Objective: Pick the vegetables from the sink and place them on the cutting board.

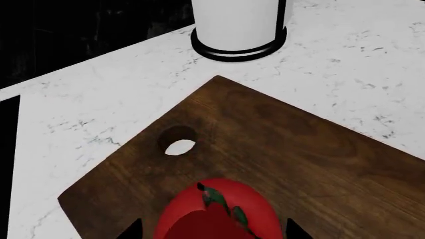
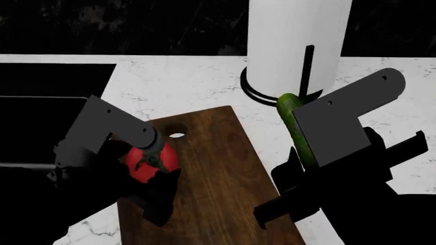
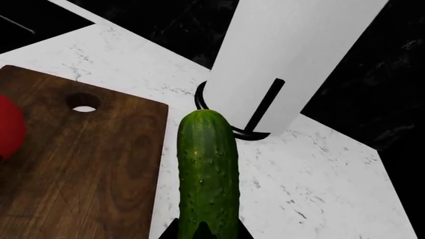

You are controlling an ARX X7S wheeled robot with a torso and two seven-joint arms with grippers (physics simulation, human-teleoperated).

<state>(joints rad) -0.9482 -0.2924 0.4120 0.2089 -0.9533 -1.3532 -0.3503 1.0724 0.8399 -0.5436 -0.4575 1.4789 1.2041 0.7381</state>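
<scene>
A rendered kitchen, by the look of it. A white marble countertop (image 2: 204,76) runs beneath a dark backsplash (image 2: 136,25), with a black sink (image 2: 41,92) set into it at one side. On the counter lie a dark wooden cutting board (image 2: 218,173) and an upright paper-towel roll (image 2: 296,46) on a black holder, with a tomato (image 2: 151,162) and a cucumber (image 2: 296,127) over it.

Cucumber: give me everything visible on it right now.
The elongated dark green cucumber has bumpy, speckled skin and a rounded free end. The right gripper holds it by its near end; its length points away from the robot toward the black-based white paper-towel roll. In the head view it sits just right of the dark brown wooden cutting board, over white marble countertop, not over the board. Whether it touches the counter cannot be told. It does not touch the round red tomato.
</scene>
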